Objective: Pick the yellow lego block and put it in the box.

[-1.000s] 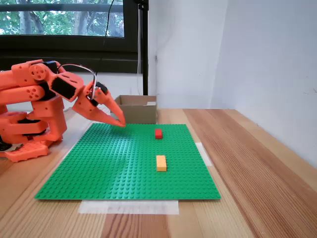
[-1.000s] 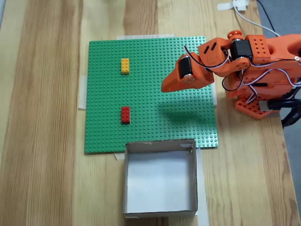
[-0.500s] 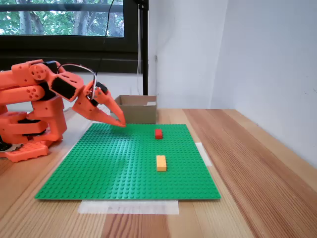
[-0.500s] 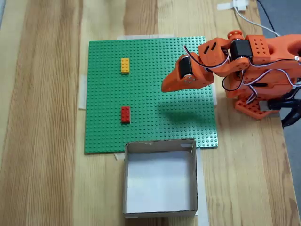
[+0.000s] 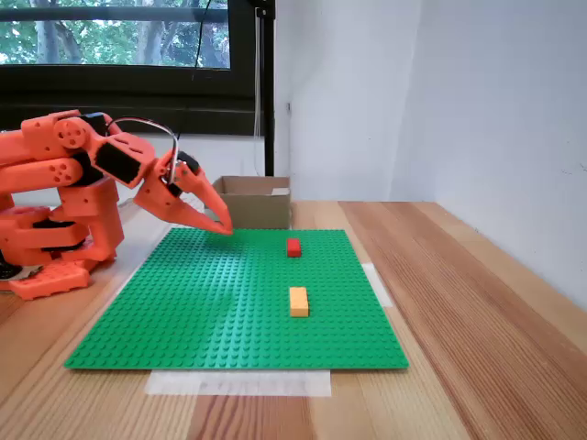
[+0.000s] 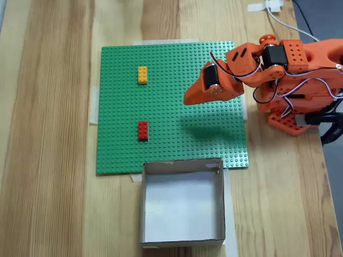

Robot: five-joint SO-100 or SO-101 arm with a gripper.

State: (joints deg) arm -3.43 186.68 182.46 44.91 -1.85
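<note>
Hand (image 6: 187,100) above baseplate (image 6: 171,139), red brick (image 6: 142,130) nearby

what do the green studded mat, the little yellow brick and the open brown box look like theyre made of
The green studded baseplate looks like moulded plastic, with rows of studs and a slight sheen. The small yellow rectangular brick seems to be glossy hard plastic too. The open brown box looks like matte cardboard, with thin walls and raw edges.
</note>
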